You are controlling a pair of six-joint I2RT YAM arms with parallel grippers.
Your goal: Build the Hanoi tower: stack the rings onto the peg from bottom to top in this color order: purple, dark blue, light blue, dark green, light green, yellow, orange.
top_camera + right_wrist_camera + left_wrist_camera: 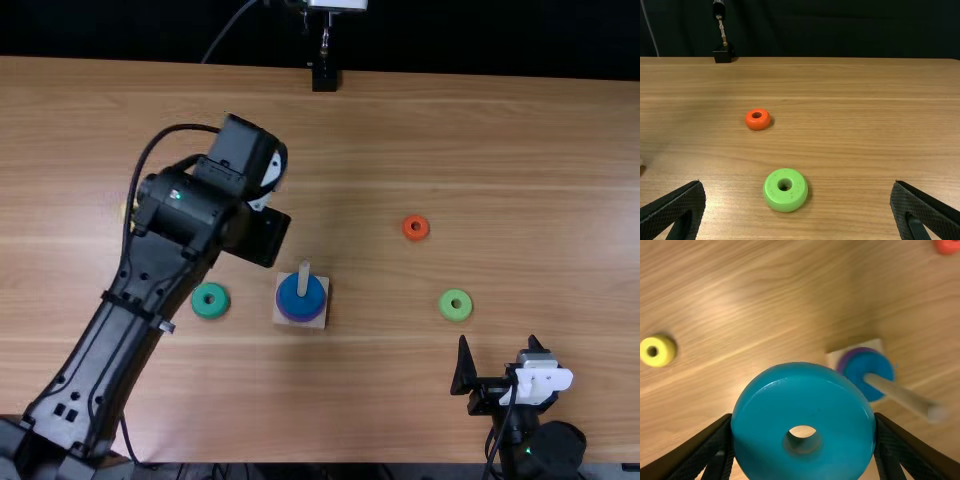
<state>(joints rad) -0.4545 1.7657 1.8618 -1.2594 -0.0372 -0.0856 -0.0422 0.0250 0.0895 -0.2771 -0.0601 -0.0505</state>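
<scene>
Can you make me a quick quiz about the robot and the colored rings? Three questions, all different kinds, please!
1. True or false: the right gripper has its fingers open.
2. Pick one. What is the left gripper holding?
A) the orange ring
B) the light blue ring
C) the yellow ring
3. Fill in the blank: on the peg, the ring right above the purple ring is ____.

Key: 1. True. 2. B. 3. Dark blue.
</scene>
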